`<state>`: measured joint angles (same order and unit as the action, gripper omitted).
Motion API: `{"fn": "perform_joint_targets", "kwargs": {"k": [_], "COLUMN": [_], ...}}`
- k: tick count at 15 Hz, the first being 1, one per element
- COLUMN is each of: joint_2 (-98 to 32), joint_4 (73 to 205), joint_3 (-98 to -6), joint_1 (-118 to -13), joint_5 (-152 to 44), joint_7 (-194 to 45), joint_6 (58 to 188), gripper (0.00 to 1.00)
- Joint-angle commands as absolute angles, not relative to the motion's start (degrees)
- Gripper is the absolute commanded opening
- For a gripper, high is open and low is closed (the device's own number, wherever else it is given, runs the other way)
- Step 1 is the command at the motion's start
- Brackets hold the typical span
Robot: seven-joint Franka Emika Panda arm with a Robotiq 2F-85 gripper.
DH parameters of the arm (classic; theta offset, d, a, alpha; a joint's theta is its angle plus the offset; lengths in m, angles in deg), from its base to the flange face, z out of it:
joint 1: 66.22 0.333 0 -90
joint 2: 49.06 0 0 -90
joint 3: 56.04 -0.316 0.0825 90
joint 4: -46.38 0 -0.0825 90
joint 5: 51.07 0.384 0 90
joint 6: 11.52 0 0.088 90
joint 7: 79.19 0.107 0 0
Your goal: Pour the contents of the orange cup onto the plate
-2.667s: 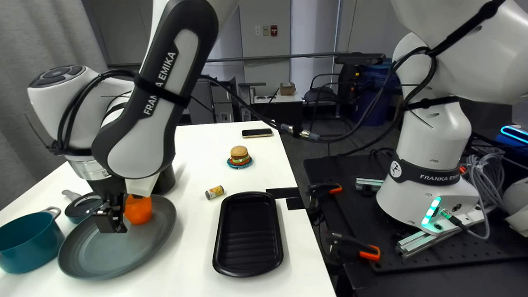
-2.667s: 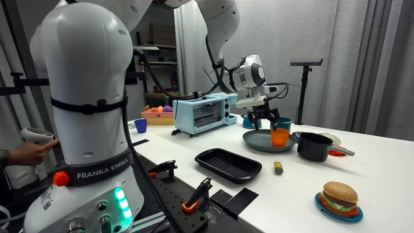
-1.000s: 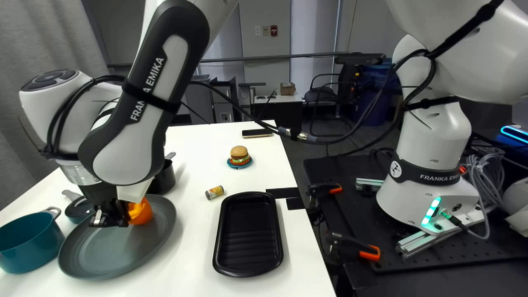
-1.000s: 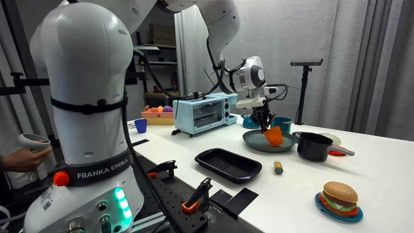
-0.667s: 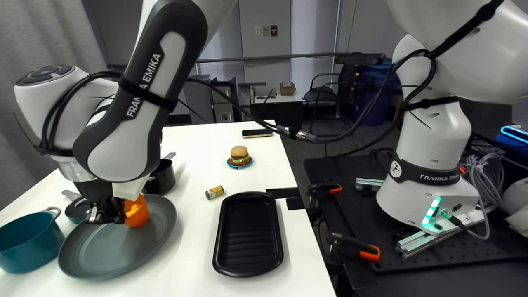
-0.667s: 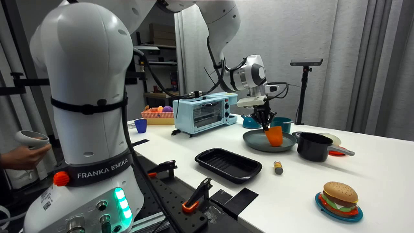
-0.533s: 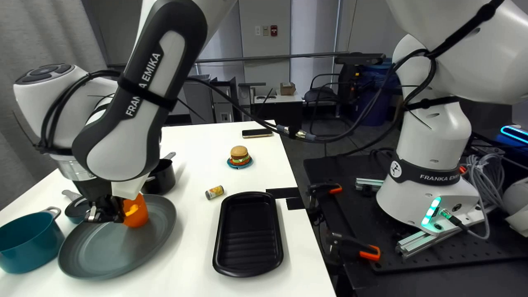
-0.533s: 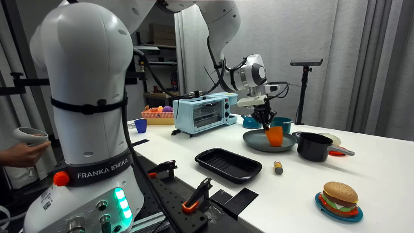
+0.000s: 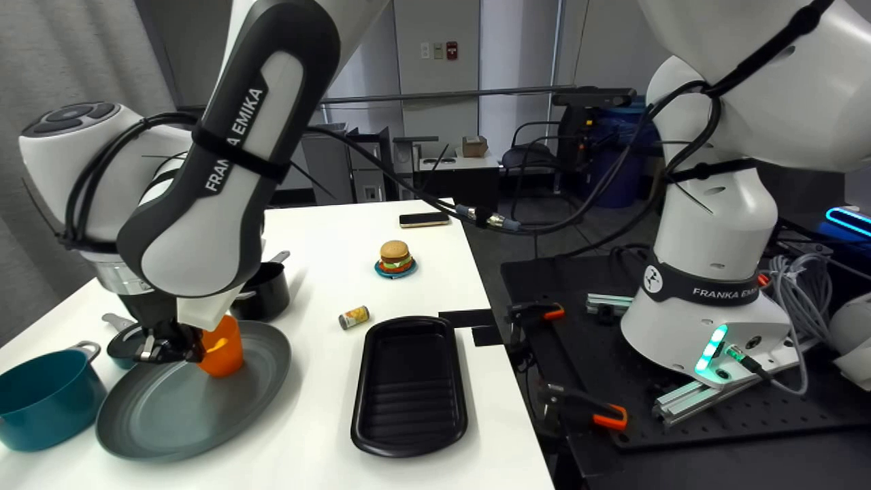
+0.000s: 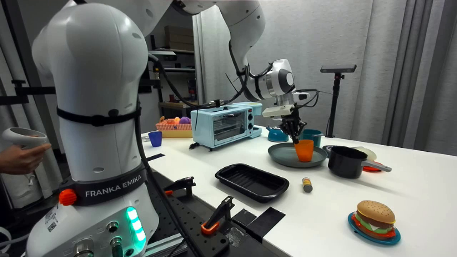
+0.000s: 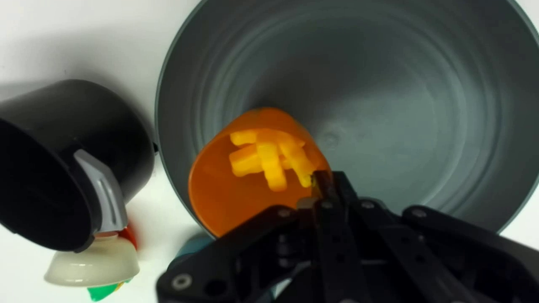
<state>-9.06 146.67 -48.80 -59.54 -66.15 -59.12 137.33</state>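
Gripper [image 11: 329, 176] clamps the rim of one orange cup [image 10: 304, 151], tilted on or just above one grey plate [image 11: 391, 113] (which is unclear) and holding at least four yellow sticks [image 11: 271, 166]. One robot base [image 10: 103, 203] reads "FRANKA EMIKA"; one small can [image 9: 354, 317] bears print too small to read. One white table [image 10: 410, 189] carries one black tray [image 10: 251, 182], one black pot [image 10: 346, 164] and one toy burger [image 10: 375, 218].

In both exterior views the Franka Emika Panda arm [image 9: 279, 88] reaches out from its base [image 9: 694, 320], where a light strip [image 9: 712, 348] glows turquoise, and slopes down to the bent wrist [image 10: 280, 78]. Below it, the gripper [image 11: 334, 180] points down at a slant, its two fingers [image 11: 324, 187] drawn together in a pinch.
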Motion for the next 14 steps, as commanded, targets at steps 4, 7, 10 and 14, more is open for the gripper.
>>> {"fn": "perform_joint_targets", "kwargs": {"k": [4,7,10,14], "joint_2": [-7.3,-7.0,-11.1,-11.2], "joint_4": [144.8,144.6,148.6,147.4], "joint_3": [-46.2,-45.1,-43.5,-40.7], "joint_1": [-56.8,-55.8,-59.1,-62.4], "joint_5": [-64.4,-64.7,-64.6,-64.3], "joint_7": [-54.3,-51.7,-53.8,-54.6], "joint_6": [136.7,136.8,138.0,137.6], "gripper": [0.01,0.01,0.01,0.01]}}
